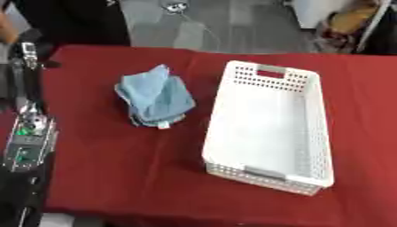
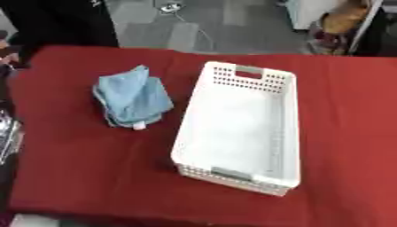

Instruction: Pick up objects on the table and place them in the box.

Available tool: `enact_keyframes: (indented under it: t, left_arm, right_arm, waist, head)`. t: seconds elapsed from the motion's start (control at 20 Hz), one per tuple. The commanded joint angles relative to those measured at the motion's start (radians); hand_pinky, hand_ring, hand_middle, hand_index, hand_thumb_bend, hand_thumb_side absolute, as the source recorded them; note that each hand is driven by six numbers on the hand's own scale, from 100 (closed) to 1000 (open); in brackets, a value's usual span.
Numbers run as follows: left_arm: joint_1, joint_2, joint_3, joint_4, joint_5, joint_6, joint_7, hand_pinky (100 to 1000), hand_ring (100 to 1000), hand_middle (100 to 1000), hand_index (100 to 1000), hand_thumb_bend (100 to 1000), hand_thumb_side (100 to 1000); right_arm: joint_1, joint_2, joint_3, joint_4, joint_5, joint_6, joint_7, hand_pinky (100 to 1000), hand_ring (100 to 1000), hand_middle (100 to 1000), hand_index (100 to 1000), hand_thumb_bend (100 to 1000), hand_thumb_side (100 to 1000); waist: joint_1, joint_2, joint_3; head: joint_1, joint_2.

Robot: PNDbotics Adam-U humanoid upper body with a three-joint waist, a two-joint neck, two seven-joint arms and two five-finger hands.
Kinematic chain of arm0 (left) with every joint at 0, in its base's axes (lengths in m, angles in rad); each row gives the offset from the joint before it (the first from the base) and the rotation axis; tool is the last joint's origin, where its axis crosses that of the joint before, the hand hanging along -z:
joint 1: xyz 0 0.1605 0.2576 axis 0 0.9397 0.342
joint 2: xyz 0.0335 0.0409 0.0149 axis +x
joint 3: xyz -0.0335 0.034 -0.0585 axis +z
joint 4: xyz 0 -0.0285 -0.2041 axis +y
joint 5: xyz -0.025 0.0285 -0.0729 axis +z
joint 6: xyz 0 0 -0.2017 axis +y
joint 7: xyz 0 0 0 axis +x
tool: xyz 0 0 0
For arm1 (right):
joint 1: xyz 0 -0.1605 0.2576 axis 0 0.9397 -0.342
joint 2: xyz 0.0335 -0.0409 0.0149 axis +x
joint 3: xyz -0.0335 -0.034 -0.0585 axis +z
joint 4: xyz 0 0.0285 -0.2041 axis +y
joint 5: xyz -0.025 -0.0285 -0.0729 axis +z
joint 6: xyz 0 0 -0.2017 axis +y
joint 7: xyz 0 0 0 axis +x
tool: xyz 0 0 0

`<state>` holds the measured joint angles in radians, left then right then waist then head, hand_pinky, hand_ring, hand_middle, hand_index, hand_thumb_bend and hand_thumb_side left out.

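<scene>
A crumpled light-blue cloth (image 1: 155,97) with a small white tag lies on the red tablecloth, left of centre. To its right stands an empty white perforated box (image 1: 267,126) with grey handle grips at both short ends, set lengthwise and slightly askew. My left hand (image 1: 28,73) shows at the far left edge, well left of the cloth. Its fingers point roughly level, toward the far edge of the table, and hold nothing. Below it is the silver forearm (image 1: 29,142) with green lights. My right hand shows in neither view.
The red table (image 1: 116,168) has bare cloth in front of the blue cloth and to the right of the box. Beyond the far edge are grey floor, a cable and a person in dark clothing at the top left.
</scene>
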<state>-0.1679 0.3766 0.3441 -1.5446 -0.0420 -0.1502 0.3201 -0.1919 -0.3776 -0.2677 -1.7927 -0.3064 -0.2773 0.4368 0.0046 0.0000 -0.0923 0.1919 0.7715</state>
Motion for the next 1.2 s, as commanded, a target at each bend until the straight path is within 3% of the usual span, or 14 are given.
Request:
enact_keyframes:
  t: [0.05, 0.9, 1.05, 1.2]
  left_arm:
    - [-0.014, 0.026, 0.005, -0.033, -0.007, 0.012, -0.028, 519, 707, 870, 826, 118, 1000]
    - [-0.012, 0.029, 0.012, -0.048, -0.042, 0.042, -0.042, 524, 710, 871, 822, 100, 1000]
    - [-0.011, 0.041, 0.032, -0.064, -0.205, 0.144, -0.047, 555, 730, 870, 824, 100, 911]
    - [-0.015, 0.049, 0.009, -0.139, -0.491, 0.317, -0.151, 584, 744, 860, 830, 100, 810]
  right_arm:
    - [-0.009, -0.024, -0.006, -0.013, -0.005, -0.002, 0.002, 806, 942, 878, 1000, 100, 939]
    - [-0.009, -0.024, -0.006, -0.014, -0.005, -0.002, 0.001, 806, 942, 878, 1000, 100, 940]
    - [-0.008, -0.025, -0.008, -0.014, -0.004, -0.002, 0.0, 806, 942, 879, 1000, 100, 938]
    - [-0.008, -0.025, -0.006, -0.014, -0.004, -0.002, 0.001, 806, 943, 879, 1000, 100, 939]
  waist:
    - [0.0, -0.007, 0.001]
    - [0.0, -0.008, 0.002]
    - [-0.001, -0.008, 0.003]
    - [-0.001, -0.007, 0.003]
  head:
    - [-0.003, -0.002]
    - [-0.003, -0.002]
    - [-0.004, -0.002]
    - [0.001, -0.002]
